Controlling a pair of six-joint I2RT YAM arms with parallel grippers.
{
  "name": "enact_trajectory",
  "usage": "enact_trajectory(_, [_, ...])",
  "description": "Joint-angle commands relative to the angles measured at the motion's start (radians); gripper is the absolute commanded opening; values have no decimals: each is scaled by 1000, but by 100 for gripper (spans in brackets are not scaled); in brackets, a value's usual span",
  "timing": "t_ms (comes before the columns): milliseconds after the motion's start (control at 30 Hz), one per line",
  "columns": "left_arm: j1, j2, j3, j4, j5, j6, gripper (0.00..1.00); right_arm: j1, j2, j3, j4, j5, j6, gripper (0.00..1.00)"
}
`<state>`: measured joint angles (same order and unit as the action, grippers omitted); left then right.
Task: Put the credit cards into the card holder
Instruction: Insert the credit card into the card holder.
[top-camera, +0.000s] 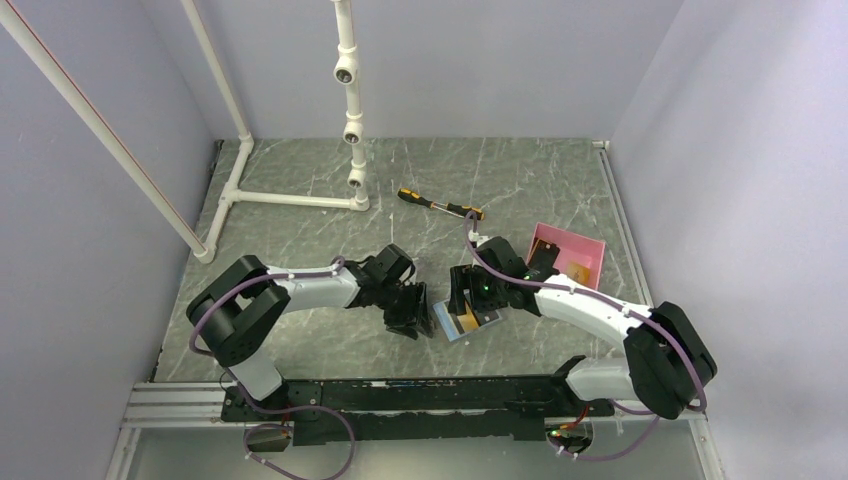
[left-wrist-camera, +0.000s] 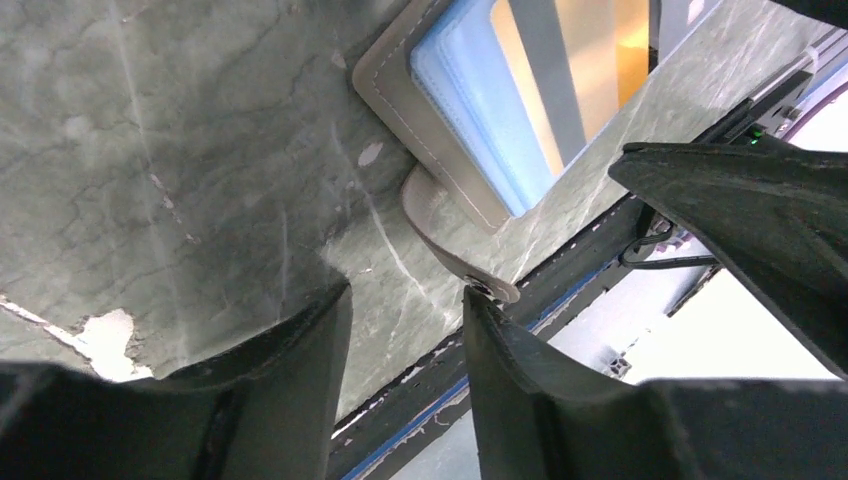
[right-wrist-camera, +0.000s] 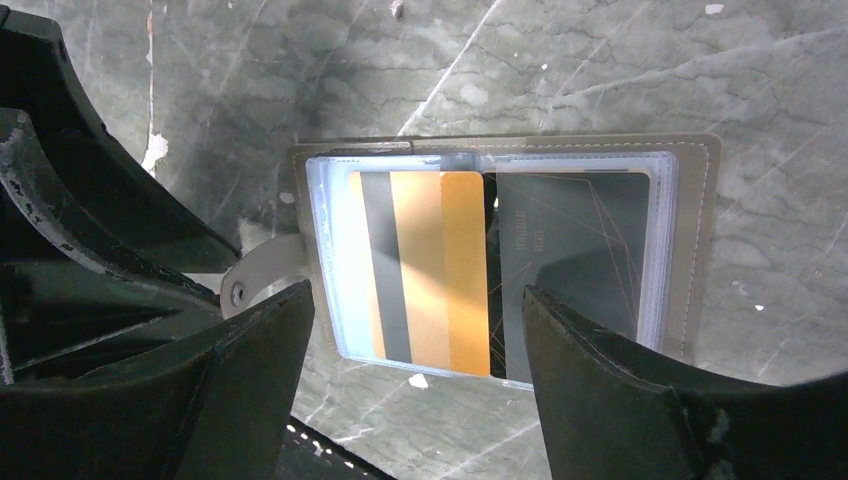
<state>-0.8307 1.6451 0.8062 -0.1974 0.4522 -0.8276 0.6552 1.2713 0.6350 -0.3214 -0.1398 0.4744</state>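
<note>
Right gripper (right-wrist-camera: 418, 300) spread over card holder (right-wrist-camera: 697, 240) | left gripper (left-wrist-camera: 407, 298) spread beside its edge

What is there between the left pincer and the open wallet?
Only the grey snap strap of the card holder, reaching toward the left pincer over bare tabletop; the left wrist view shows it.

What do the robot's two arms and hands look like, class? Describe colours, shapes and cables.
The left arm and right arm have white links with bulky black joints. Lilac cables loop along each. The left hand and right hand are black, with two broad curved fingers.
</note>
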Motion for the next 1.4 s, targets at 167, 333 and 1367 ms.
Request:
enact_trajectory(167, [-10,3,21,-30,-68,4,45,-3,31,-41,105,-45,-18,77])
enact_trajectory(333, [-10,30,13,-7,-65,-4,36,2,85,-55,190,-124,20,75])
enact_trajectory(1367, [-7,-133,29,-109,-97,12,54,40,87,-114,403,-302,193,59])
